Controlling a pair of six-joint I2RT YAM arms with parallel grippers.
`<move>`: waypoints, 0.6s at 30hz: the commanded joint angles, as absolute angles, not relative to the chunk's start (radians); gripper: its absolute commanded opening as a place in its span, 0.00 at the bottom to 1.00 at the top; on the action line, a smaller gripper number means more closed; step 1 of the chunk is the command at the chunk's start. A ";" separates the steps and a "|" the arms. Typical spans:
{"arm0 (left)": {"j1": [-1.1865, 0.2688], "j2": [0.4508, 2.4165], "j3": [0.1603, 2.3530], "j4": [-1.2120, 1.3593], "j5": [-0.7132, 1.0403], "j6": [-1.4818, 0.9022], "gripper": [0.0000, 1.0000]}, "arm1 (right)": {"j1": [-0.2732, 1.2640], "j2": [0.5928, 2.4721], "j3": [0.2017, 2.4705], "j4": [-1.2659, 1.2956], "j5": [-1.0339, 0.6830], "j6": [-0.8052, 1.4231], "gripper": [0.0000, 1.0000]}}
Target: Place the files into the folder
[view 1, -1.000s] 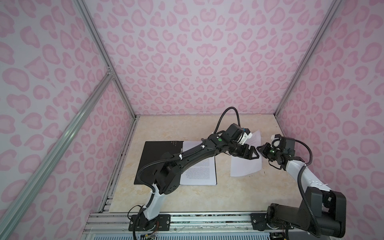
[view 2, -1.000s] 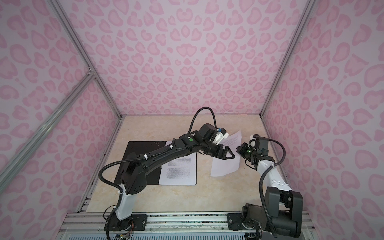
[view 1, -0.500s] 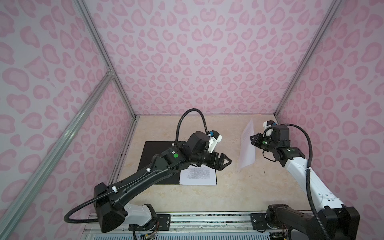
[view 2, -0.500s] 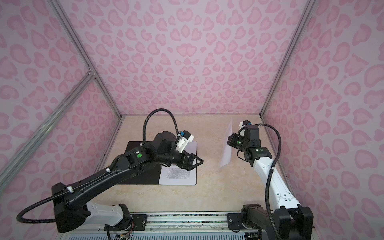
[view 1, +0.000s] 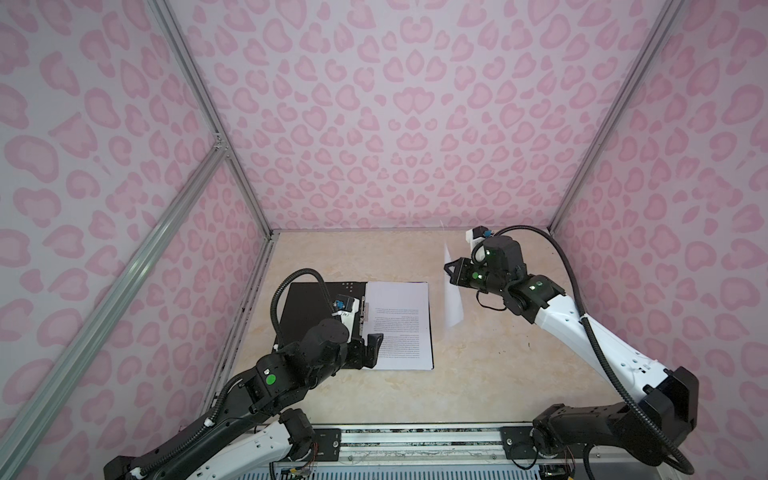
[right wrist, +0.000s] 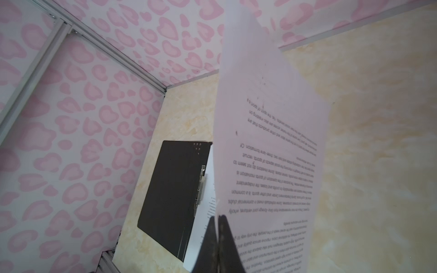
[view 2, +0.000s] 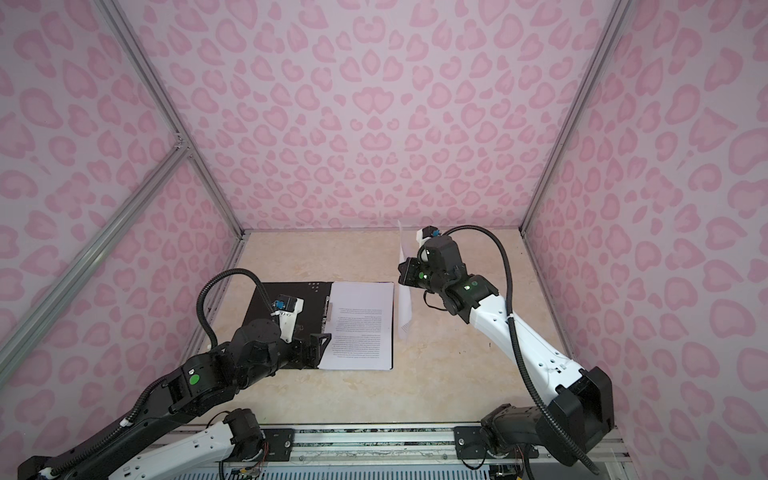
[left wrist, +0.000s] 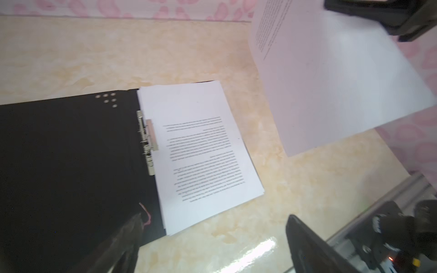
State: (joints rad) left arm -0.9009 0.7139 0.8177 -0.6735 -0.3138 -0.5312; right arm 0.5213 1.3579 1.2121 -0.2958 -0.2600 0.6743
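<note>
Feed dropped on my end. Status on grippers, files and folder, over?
Right gripper shut on printed sheet, held aloft. Left gripper open, empty, by the folder. Folder open flat, stack on its right half. Nothing between sheet and folder.

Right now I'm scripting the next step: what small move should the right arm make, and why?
Probably carry the sheet leftward over the stack in the open folder: the right gripper pinches it aloft, beside the folder, not over it.
</note>
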 commanded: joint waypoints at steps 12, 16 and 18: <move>-0.872 0.788 0.793 -0.773 -0.488 -0.674 0.96 | 0.516 1.442 0.913 0.143 -0.322 0.891 0.00; -0.856 0.820 0.802 -0.769 -0.449 -0.687 0.96 | 0.542 1.526 0.773 0.317 -0.234 0.894 0.00; -0.854 0.828 0.797 -0.760 -0.431 -0.690 0.96 | 0.560 1.580 0.736 0.387 -0.206 0.887 0.00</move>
